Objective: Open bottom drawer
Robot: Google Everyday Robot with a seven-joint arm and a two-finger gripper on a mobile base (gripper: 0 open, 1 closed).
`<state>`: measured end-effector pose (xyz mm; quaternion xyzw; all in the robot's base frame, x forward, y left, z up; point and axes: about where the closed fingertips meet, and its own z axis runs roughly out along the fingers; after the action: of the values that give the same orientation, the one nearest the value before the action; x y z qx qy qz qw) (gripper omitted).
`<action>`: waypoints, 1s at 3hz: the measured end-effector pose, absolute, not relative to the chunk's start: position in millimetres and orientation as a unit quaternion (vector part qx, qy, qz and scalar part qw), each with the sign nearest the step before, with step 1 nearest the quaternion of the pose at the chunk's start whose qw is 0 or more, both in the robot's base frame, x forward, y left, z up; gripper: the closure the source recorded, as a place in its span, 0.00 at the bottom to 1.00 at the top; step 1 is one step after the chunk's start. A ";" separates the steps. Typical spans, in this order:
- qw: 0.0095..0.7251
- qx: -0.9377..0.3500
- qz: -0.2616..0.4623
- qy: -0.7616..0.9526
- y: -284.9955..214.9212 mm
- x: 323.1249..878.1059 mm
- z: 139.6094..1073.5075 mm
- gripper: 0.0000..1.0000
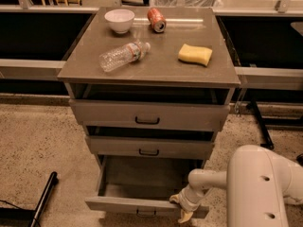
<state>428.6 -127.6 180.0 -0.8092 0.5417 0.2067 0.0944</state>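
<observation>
The bottom drawer (123, 203) is the lowest of the cabinet's three grey-brown drawers. It stands pulled well out, its inside bare, with its small black bar handle (146, 213) at the picture's lower edge. My gripper (182, 211) is at the right end of this drawer's front, on its top rim, right of the handle. My white arm (258, 186) reaches in from the lower right. The middle drawer (149, 147) and top drawer (147, 115) stand slightly out above.
On the cabinet top (85, 72) lie a white bowl (119, 20), a red can (155, 19), a clear plastic bottle (122, 56) and a yellow sponge (195, 54). A black bar (43, 197) lies on the speckled floor at the lower left. A black post (258, 122) stands right of the cabinet.
</observation>
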 end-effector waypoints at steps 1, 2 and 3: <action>0.099 -0.816 0.207 0.530 -121.1 429.1 188.4 0.32; 0.122 -0.829 0.200 0.508 -115.1 421.8 222.0 0.13; 0.144 -0.841 0.190 0.485 -107.9 413.8 265.5 0.00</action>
<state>413.8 -107.9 265.5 -0.8412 0.4854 0.1901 0.1437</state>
